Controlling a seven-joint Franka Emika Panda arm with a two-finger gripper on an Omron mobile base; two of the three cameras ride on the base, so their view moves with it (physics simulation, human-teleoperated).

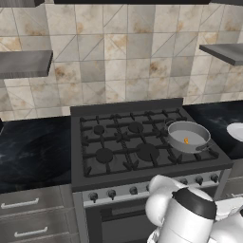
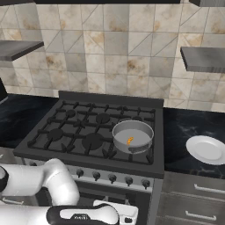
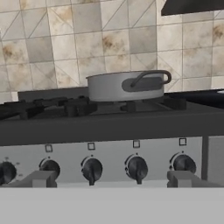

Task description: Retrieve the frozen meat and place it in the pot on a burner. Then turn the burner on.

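Observation:
The pot (image 1: 195, 133), grey metal and shallow, stands on the front right burner of the stove (image 1: 118, 142). A tiny orange-yellow chunk, the frozen meat (image 1: 186, 140), lies on its pale bottom. From the right base view the pot (image 2: 141, 131) and the meat (image 2: 130, 140) sit near the stove's right edge. My gripper (image 3: 112, 179) is open and empty, low in front of the stove's knob row. One fingertip (image 3: 40, 178) sits below the second knob, the other below the knob at the right end. In the hand view the pot (image 3: 124, 86) shows side-on with its handle toward me.
Several dark knobs (image 3: 136, 168) line the stove's front panel (image 2: 112, 178). A white plate (image 2: 206, 149) rests on the dark counter right of the stove. Drawers (image 1: 28, 209) sit left of the oven. Grey shelves (image 2: 204, 59) hang on the tiled wall.

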